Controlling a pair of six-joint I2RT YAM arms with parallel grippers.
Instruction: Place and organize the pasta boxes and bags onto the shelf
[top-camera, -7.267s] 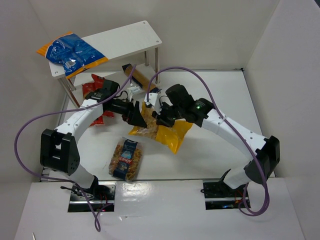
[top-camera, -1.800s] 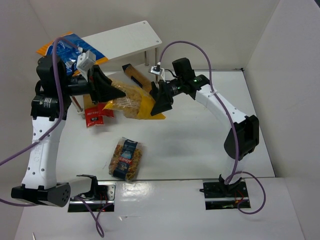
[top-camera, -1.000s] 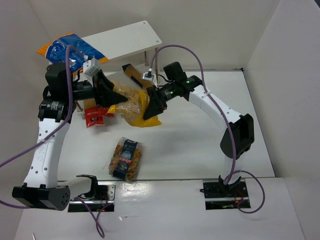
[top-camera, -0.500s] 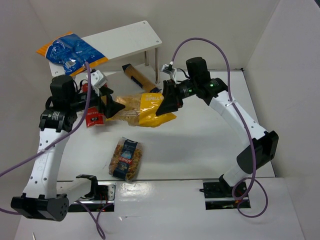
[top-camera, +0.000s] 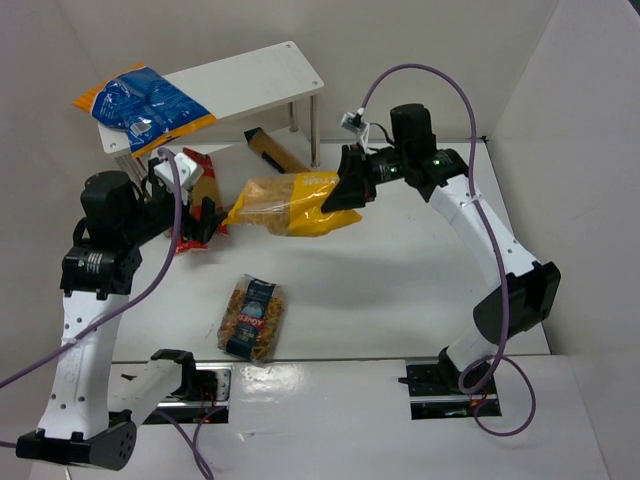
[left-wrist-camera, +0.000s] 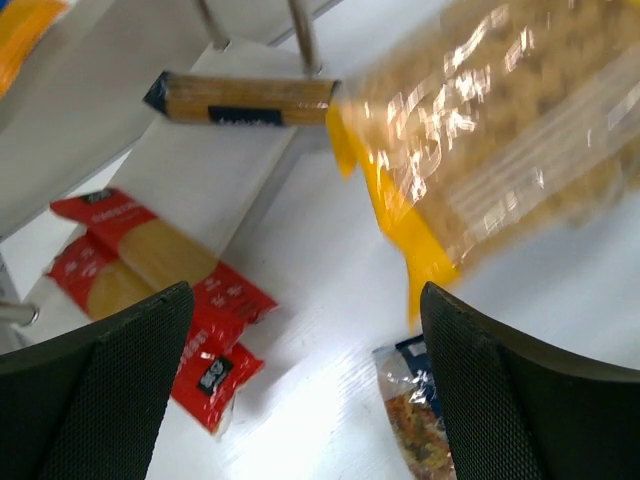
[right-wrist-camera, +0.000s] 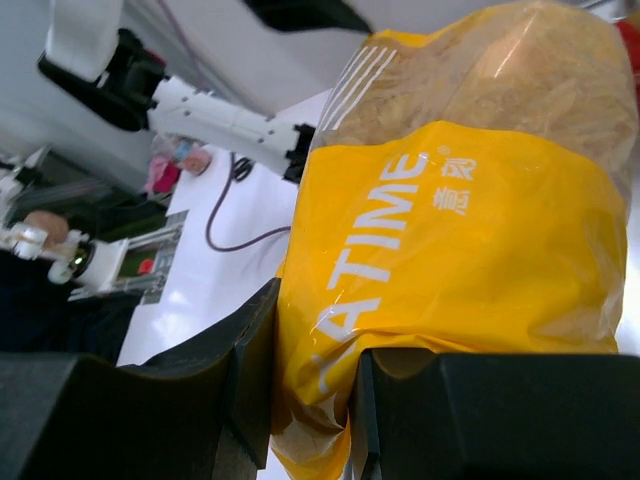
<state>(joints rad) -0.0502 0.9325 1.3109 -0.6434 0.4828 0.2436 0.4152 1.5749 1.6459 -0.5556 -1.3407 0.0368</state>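
- My right tool (top-camera: 345, 194) is clenched on one end of the yellow bag (top-camera: 285, 203) and holds it in the air, over the table (top-camera: 400, 290) in front of the shelf (top-camera: 250, 80).
- My left tool (top-camera: 207, 213) is released and grasps nothing. It hangs just left of the bag's other end.
- Done: only the blue-and-orange bag (top-camera: 140, 102) lies on the top board, at its left end.
- The long tan box (left-wrist-camera: 245, 100) lies under the top board by the right legs, seemingly on the lower board.
- Left: the yellow bag has to land on the shelf.
- The red spaghetti packs (left-wrist-camera: 140, 270) lie low beside the shelf's left legs. I cannot tell whether they are shelved.
- The small clear bag (top-camera: 252, 318) lies by the table's near edge, untouched.
- I judge the task under halfway.
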